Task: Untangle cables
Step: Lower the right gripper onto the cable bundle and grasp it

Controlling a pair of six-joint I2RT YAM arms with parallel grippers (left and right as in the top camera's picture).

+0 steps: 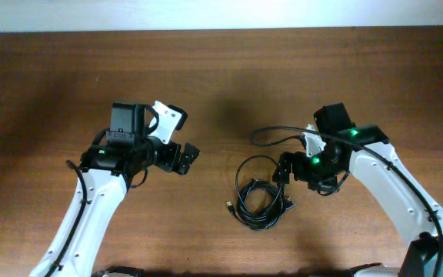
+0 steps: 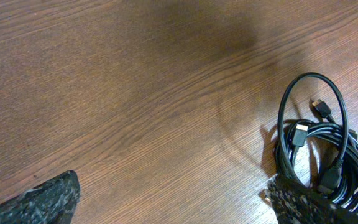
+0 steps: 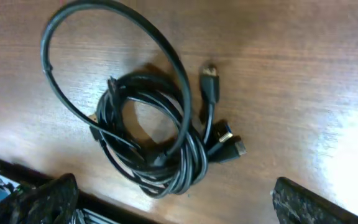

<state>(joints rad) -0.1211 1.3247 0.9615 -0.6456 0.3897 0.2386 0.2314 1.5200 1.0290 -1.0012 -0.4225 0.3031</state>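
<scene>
**1. Placement of the work item.** The cables (image 1: 261, 201) are laid in 1 loose coil on the bench (image 1: 221, 69), untouched. The coil is located just ahead of the right pincer (image 1: 284, 171) and well apart from the left pincer (image 1: 184, 158), off toward its inner finger. 1 larger loop (image 2: 309, 74) is seen standing out from the coil on the side away from the right pincer. At least 3 plugs (image 3: 219, 140) are exposed at the coil's edge. This layout is judged to favour a first pick on the free loop or on a plug end, since the wound strands are packed tightly together.

**2. Pincer state.** Both pincers are spread fully and nothing is gripped. In each wrist view, bare bench or cable is seen between the 2 fingers.

**3. Arm pose.**
- The right arm is bent inward, with its pincer lowered and aimed at the coil, which is centred in its wrist view.
- The left arm is angled toward the middle of the bench, with its pincer held over bare wood. The coil is seen only at the edge of its wrist view.
</scene>
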